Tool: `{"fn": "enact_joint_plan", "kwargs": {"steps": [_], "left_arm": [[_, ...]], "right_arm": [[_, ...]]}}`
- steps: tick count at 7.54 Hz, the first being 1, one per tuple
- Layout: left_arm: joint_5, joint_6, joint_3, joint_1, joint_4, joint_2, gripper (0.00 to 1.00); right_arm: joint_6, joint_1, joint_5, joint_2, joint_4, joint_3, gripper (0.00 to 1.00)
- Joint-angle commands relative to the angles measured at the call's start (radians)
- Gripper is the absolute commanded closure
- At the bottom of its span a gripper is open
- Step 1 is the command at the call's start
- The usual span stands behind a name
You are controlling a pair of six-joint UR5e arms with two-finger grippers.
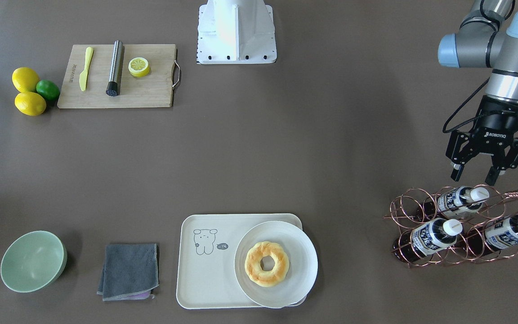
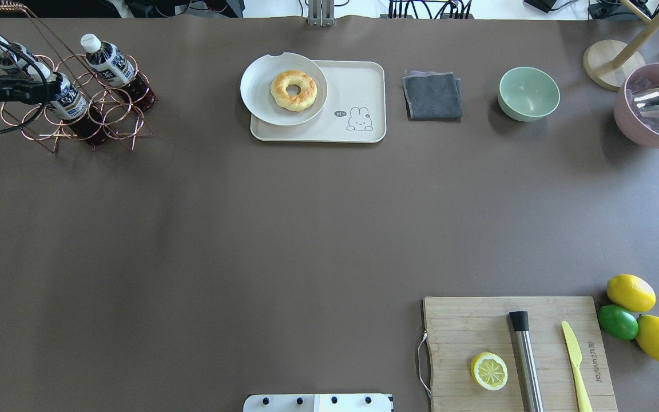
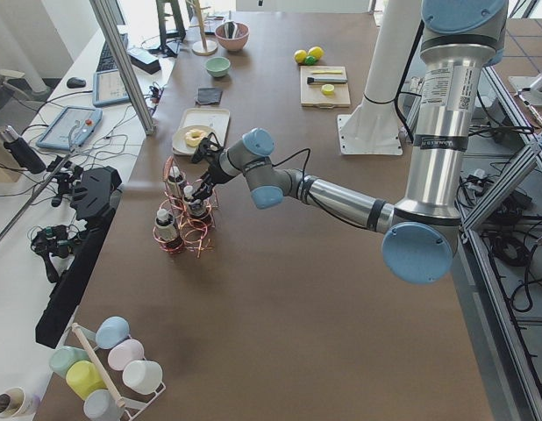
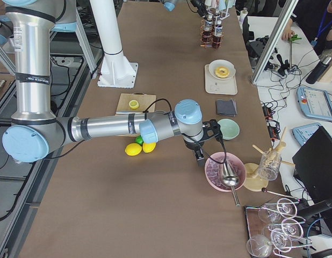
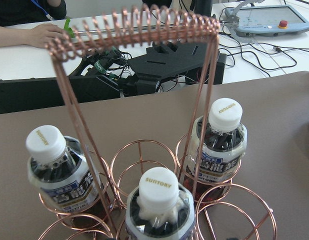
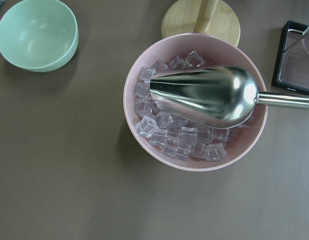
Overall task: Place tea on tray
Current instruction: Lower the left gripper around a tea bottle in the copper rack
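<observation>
Three tea bottles with white caps lie in a copper wire rack (image 1: 403, 211): an upper one (image 1: 459, 200) and two lower ones (image 1: 434, 234) (image 1: 511, 230). My left gripper (image 1: 474, 174) is open and empty, hovering just above the upper bottle's cap end; the left wrist view looks down on the caps (image 5: 162, 187). The cream tray (image 1: 205, 279) with the bear drawing carries a white plate (image 1: 295, 243) with a doughnut (image 1: 266, 263) on its right half. My right gripper (image 4: 201, 155) is open.
The rack's tall copper handle (image 5: 134, 25) arches over the bottles. A grey cloth (image 1: 128, 270) and green bowl (image 1: 32, 261) lie beside the tray. A pink bowl (image 6: 128, 95) of ice with a metal scoop (image 6: 204, 95) is under the right wrist. A cutting board (image 1: 151, 90) and lemons (image 1: 25, 78) are far off.
</observation>
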Motion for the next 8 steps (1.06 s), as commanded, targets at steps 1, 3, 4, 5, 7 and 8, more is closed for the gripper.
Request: {"fn": "enact_joint_plan", "kwargs": {"steps": [1, 3, 4, 5, 7, 8], "left_arm": [[-0.001, 0.021, 0.038, -0.009, -0.002, -0.041, 0.22], [-0.001, 0.059, 0.052, -0.032, -0.004, -0.04, 0.23], [-0.001, 0.059, 0.055, -0.033, -0.004, -0.041, 0.24], [-0.001, 0.056, 0.059, -0.033, -0.005, -0.041, 0.25], [-0.001, 0.049, 0.061, -0.032, -0.005, -0.043, 0.29], [-0.001, 0.047, 0.061, -0.032, -0.005, -0.043, 0.3]], "right_arm": [[0.0, 0.0, -0.002, 0.0, 0.0, 0.0, 0.0], [0.0, 0.0, -0.002, 0.0, 0.001, 0.0, 0.0], [0.0, 0.0, -0.002, 0.0, 0.002, 0.0, 0.0], [0.0, 0.0, -0.002, 0.0, 0.002, 0.0, 0.0], [-0.001, 0.0, -0.002, 0.0, 0.002, 0.0, 0.0], [-0.001, 0.0, -0.002, 0.0, 0.002, 0.0, 0.0]]}}
